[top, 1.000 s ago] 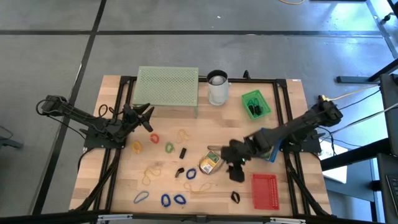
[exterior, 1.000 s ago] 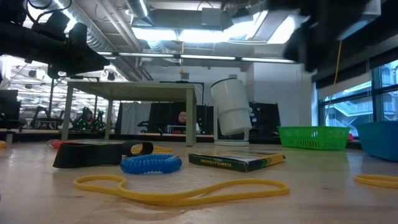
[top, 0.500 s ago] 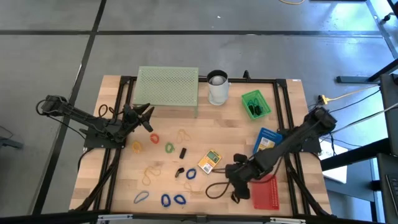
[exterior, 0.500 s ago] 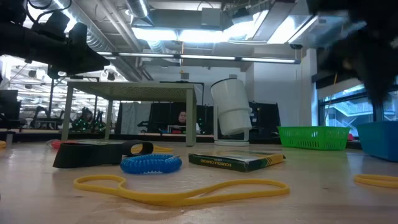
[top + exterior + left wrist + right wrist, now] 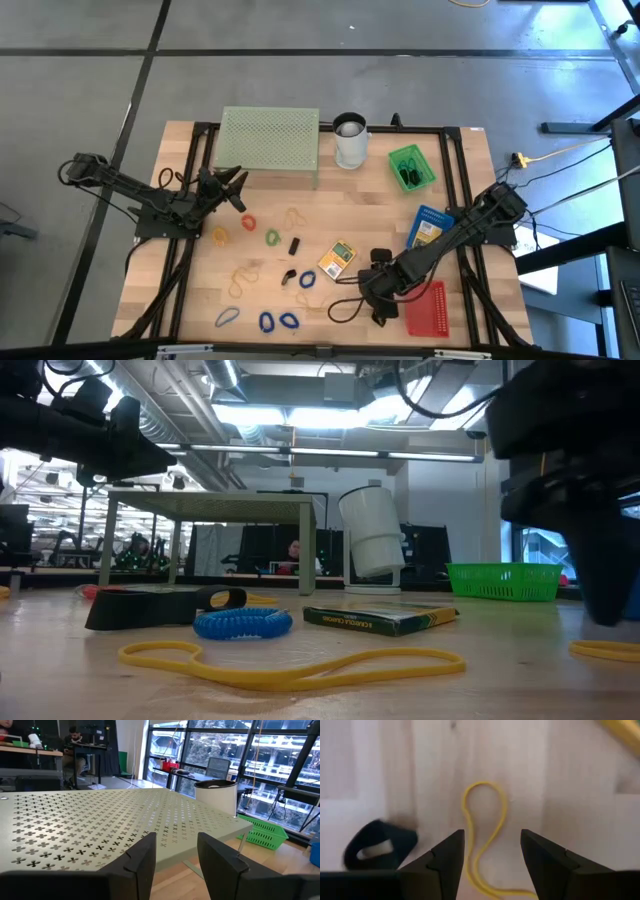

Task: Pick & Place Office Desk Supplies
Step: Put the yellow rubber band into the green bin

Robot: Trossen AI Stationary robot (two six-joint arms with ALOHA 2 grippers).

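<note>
Yellow rubber band (image 5: 482, 835) flat on table between right gripper's (image 5: 487, 852) wide, empty jaws.

place: robotics lab | evidence: exposed ceiling ducts (image 5: 190, 420) — workbenches (image 5: 30, 752) — big windows (image 5: 210, 745)

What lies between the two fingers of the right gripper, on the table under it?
In the right wrist view, a loop of a tan rubber band lies on the wood between the open right gripper's fingers, not touched.

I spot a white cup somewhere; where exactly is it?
High view: the cup stands at the table's far edge, between the mesh stand and the green basket.
</note>
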